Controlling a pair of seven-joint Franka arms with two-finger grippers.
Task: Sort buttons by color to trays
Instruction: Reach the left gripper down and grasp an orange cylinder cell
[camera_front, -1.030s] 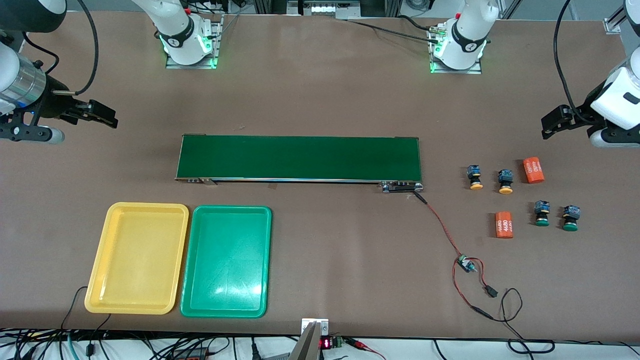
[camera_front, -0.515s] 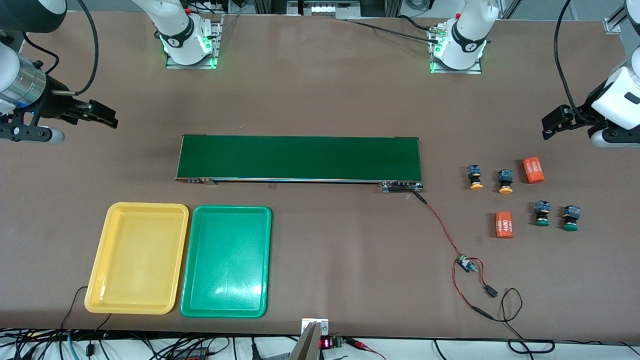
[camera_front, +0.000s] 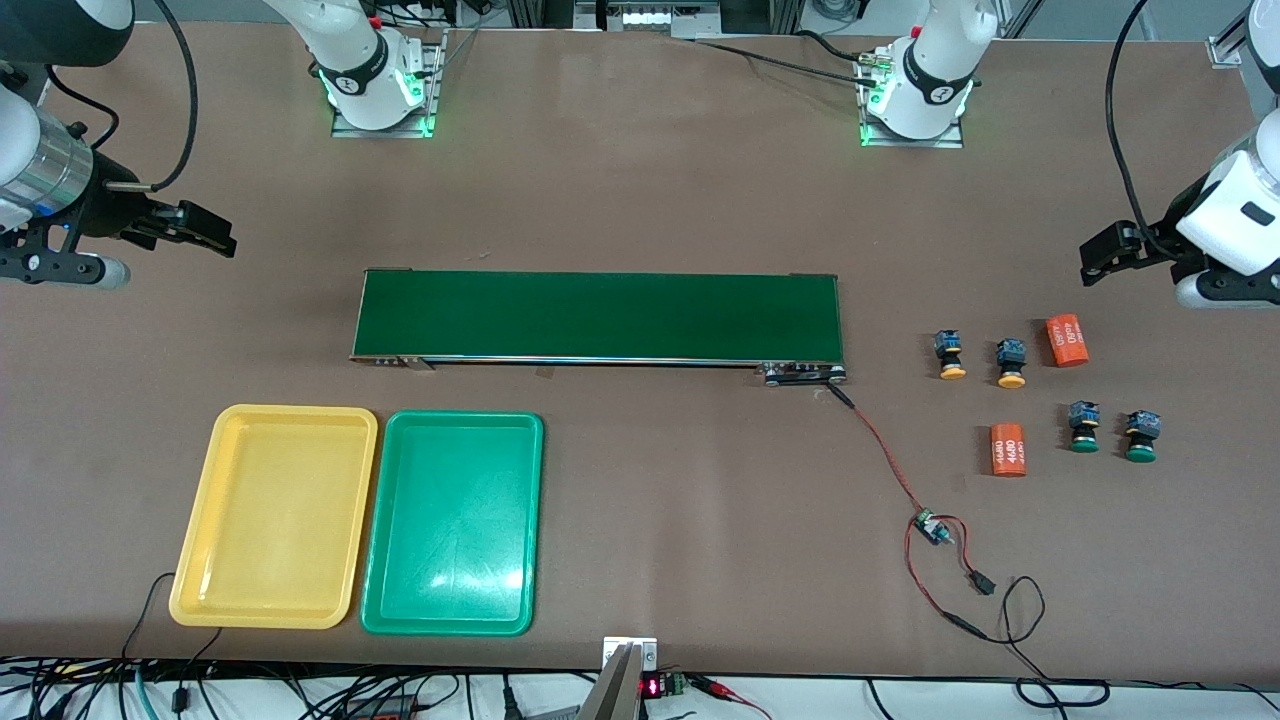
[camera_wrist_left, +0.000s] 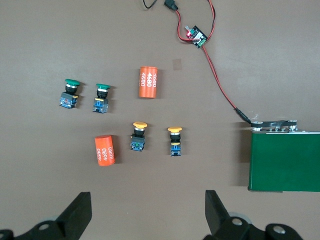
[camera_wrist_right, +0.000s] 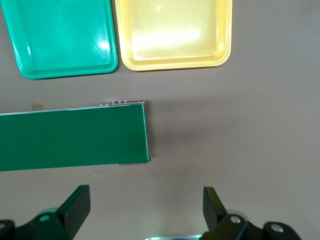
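Observation:
Two orange-yellow buttons (camera_front: 951, 357) (camera_front: 1011, 364) and two dark green buttons (camera_front: 1083, 427) (camera_front: 1141, 437) lie on the table at the left arm's end. The green pair is nearer the front camera. They also show in the left wrist view: the orange ones (camera_wrist_left: 138, 137) (camera_wrist_left: 174, 141) and the green ones (camera_wrist_left: 69, 94) (camera_wrist_left: 102, 98). The yellow tray (camera_front: 275, 515) and green tray (camera_front: 452, 522) lie side by side, empty, at the right arm's end. My left gripper (camera_front: 1098, 260) is open and empty over bare table close to the buttons. My right gripper (camera_front: 205, 232) is open and empty, apart from the trays.
A long dark-green conveyor belt (camera_front: 598, 316) lies across the middle of the table. Two orange cylinders printed "4680" (camera_front: 1067, 340) (camera_front: 1008, 450) lie among the buttons. A red-and-black wire with a small circuit board (camera_front: 932, 527) runs from the belt toward the front edge.
The left arm's wrist has shifted slightly. The buttons, trays and right arm have not moved.

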